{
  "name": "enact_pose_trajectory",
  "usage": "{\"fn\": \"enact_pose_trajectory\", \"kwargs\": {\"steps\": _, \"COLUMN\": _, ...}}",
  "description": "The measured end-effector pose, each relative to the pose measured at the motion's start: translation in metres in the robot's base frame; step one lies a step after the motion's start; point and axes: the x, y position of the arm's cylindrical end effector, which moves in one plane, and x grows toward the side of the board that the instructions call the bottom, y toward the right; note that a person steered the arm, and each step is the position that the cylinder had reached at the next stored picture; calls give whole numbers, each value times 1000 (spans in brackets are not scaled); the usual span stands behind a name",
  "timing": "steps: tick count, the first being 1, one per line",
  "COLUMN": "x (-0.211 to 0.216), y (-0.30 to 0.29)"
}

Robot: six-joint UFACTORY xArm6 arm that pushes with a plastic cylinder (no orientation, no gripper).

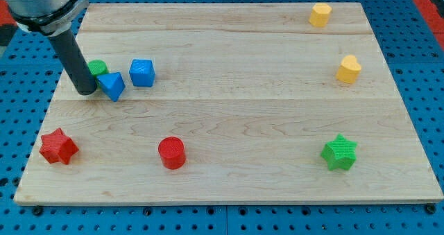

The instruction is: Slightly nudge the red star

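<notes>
The red star [58,147] lies near the board's bottom left corner. My tip [85,91] rests on the board at the left, well above the star and apart from it. The tip sits right beside a blue triangular block [112,86] on its right. A green block [98,68] is partly hidden behind the rod.
A blue cube [142,73] stands right of the blue triangular block. A red cylinder [171,153] is at the bottom middle. A green star [339,152] is at the bottom right. Two yellow blocks sit at the top right [320,15] and right [349,69]. The wooden board [236,117] lies on a blue pegboard.
</notes>
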Motion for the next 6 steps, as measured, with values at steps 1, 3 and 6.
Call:
{"fn": "enact_pose_trajectory", "kwargs": {"steps": 1, "x": -4, "y": 9}}
{"fn": "enact_pose_trajectory", "kwargs": {"steps": 3, "x": -25, "y": 9}}
{"fn": "enact_pose_trajectory", "kwargs": {"steps": 6, "x": 58, "y": -80}}
